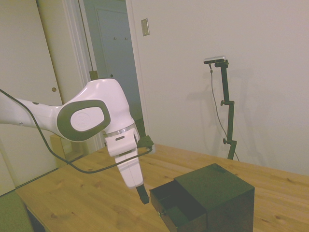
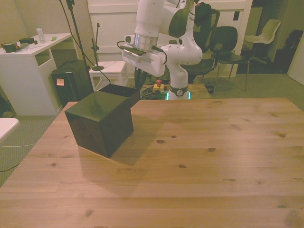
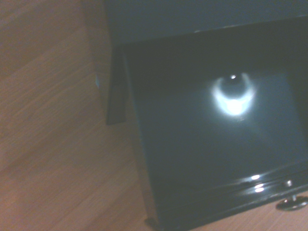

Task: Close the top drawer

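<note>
The black cube cabinet (image 1: 215, 193) stands on the wooden table (image 1: 87, 198). Its top drawer (image 1: 166, 195) is pulled well out, and a small knob (image 1: 161, 213) shows on the drawer front. My gripper (image 1: 142, 198) hangs tilted just beside the drawer's outer front corner, close to it, with nothing seen in it. In the front view the cabinet (image 2: 99, 121) sits at the left, and the drawer (image 2: 121, 91) juts out behind it under my white hand. The wrist view looks down into the empty drawer (image 3: 207, 144), with its knob (image 3: 291, 204) at the edge.
No other drawer stands out beneath the top one. Bare tabletop (image 2: 213, 152) stretches across the front view's middle and right. Beyond the table are a white desk (image 2: 28, 71), a black bin (image 2: 71, 83) and chairs (image 2: 228, 42).
</note>
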Robot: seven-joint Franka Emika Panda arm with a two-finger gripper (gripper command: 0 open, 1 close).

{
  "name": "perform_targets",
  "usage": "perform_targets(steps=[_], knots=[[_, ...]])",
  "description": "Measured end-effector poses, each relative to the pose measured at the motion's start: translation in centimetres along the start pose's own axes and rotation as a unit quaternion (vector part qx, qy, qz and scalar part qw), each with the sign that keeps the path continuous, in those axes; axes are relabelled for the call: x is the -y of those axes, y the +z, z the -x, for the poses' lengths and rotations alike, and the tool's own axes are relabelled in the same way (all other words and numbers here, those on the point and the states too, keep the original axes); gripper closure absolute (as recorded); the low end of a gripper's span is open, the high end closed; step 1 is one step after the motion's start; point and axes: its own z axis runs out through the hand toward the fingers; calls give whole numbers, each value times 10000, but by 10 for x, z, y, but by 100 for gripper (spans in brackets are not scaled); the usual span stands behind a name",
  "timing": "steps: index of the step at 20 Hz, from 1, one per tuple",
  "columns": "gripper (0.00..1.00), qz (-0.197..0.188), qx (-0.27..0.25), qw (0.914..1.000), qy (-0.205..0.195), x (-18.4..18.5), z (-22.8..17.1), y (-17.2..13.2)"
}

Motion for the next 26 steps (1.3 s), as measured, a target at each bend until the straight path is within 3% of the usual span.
perform_targets(steps=[26], knots=[[100,-235,-76,9996,134,13,-41,5]])
